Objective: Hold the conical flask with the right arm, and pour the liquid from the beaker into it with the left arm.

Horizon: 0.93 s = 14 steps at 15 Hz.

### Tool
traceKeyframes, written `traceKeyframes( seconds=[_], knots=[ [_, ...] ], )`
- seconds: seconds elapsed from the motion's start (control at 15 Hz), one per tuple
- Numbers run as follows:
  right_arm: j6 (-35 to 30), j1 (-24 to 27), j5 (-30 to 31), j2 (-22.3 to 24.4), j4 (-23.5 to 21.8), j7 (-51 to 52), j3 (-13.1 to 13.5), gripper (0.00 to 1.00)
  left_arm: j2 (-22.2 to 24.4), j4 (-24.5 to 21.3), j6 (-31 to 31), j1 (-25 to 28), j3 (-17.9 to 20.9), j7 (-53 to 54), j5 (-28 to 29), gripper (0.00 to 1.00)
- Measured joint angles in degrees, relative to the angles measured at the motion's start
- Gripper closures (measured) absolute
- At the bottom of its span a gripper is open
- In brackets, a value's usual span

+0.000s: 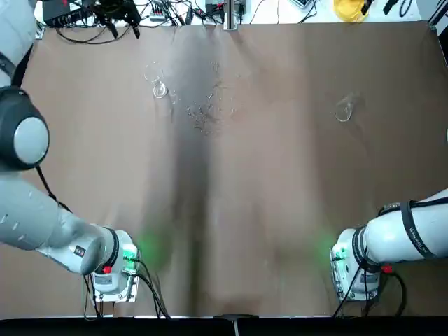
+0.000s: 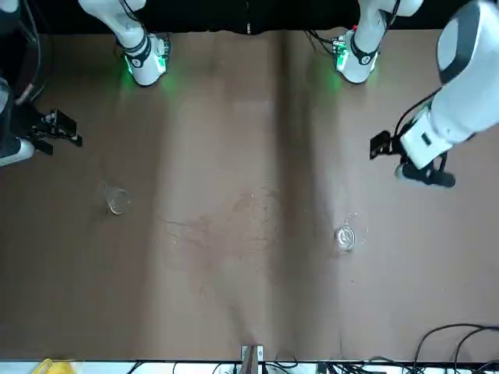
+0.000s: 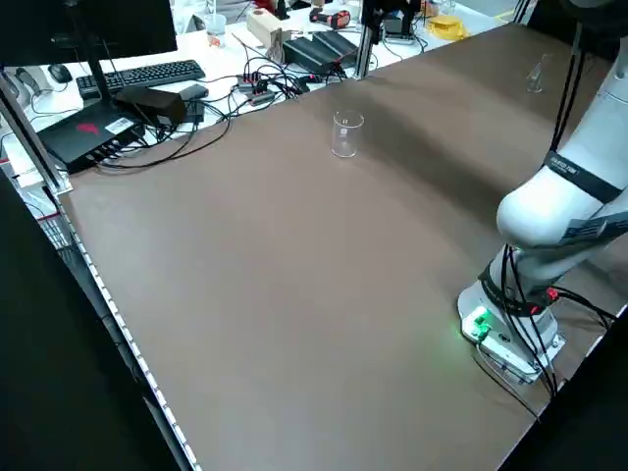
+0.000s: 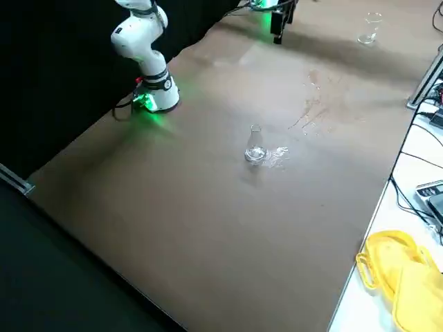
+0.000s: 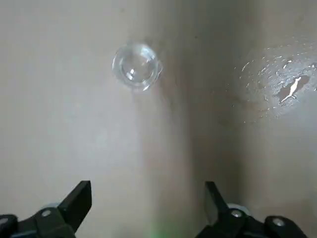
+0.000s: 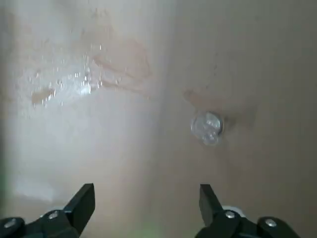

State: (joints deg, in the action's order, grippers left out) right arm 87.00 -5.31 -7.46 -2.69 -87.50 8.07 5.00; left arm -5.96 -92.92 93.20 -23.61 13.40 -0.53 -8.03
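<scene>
- One beaker [image 1: 160, 89], straight-sided clear glass: upright on the brown tabletop [image 1: 259, 210], far left from my robot's side.
- One conical flask [image 4: 255, 150], clear, narrow-necked: upright on the far right, well apart from the beaker.
- One left gripper [image 5: 148, 187], black, two-finger: raised over the left side, fingers apart, nothing between.
- One right gripper [image 6: 147, 188], matching: raised over the right side, fingers apart, likewise unloaded.
- Several droplets [image 1: 203, 115]: between the vessels.

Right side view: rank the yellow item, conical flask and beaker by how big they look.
1. Yellow item, clearly largest.
2. Conical flask and beaker: too alike to rank, and the flask is nearer the camera.
</scene>
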Motion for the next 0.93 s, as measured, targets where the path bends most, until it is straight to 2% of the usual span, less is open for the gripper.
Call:
traceKeyframes(
  seconds=[0.13,0.4,0.67,0.93],
  knots=[
    [3.72,0.2,0.44,1.53,-2.25,-2.36,-1.1,0.04,2.98,-0.14,-3.4,-0.02,0.0,-4.53,1.67,0.0],
    [7.1,1.55,0.64,3.47,-4.49,-2.86,-1.12,0.0,8.42,-0.23,-7.78,0.08,-0.14,-8.82,4.82,0.0],
    [6.1,2.73,0.86,3.79,-4.55,-2.96,-0.79,0.0,8.58,-0.21,-8.63,0.51,0.02,-8.99,5.63,0.0],
    [4.42,4.83,0.86,3.98,-4.56,-2.91,-0.59,0.0,8.46,-0.23,-9.02,0.91,0.02,-8.97,9.15,0.0]
  ],
)
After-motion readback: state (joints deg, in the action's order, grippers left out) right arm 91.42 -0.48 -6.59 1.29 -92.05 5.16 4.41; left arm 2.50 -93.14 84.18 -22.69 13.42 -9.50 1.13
